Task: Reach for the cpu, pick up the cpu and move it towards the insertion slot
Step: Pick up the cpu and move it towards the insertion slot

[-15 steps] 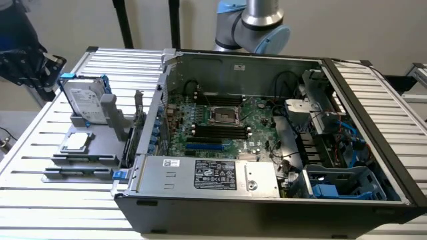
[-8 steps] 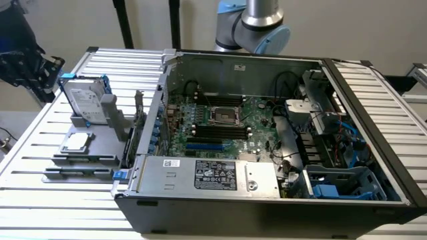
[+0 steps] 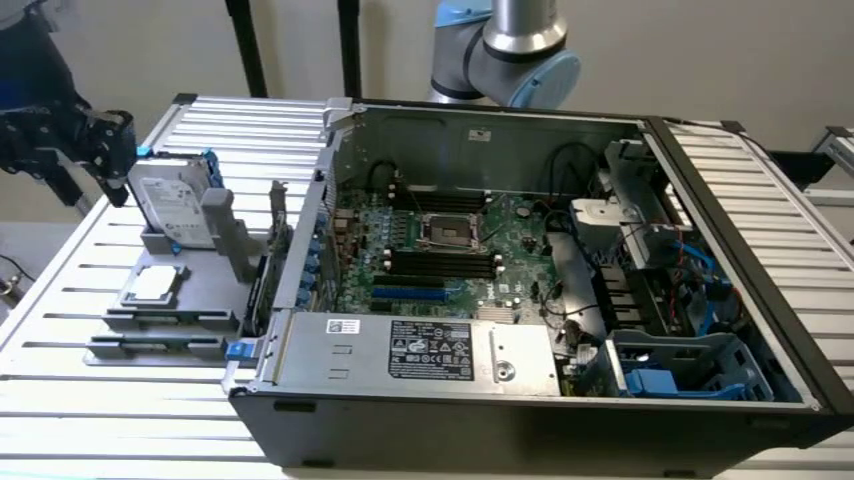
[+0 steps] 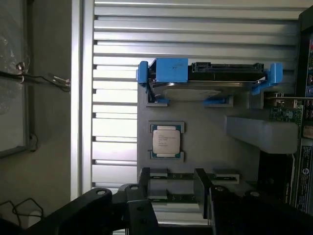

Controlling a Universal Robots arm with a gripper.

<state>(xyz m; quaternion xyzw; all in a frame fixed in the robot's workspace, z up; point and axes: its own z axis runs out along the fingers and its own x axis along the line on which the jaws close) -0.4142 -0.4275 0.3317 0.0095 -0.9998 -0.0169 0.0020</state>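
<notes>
The cpu (image 3: 151, 283) (image 4: 166, 142), a small square chip with a silver-grey top, lies flat in a recess of the grey fixture (image 3: 200, 300) at the exterior view's left. My gripper (image 3: 83, 170) (image 4: 174, 191) hangs above the table's far left edge, apart from the cpu. In the wrist view its two dark fingers (image 4: 147, 188) stand apart with nothing between them. The insertion slot (image 3: 447, 232), a square socket with a silvery frame, sits on the motherboard inside the open computer case (image 3: 747, 230).
A hard drive (image 3: 174, 205) (image 4: 205, 81) in a blue caddy stands upright on the fixture behind the cpu. Memory sticks (image 4: 168, 176) lie in the fixture's near slots. The slatted aluminium table (image 3: 80, 400) carries everything. A power supply (image 3: 427, 350) fills the case's front.
</notes>
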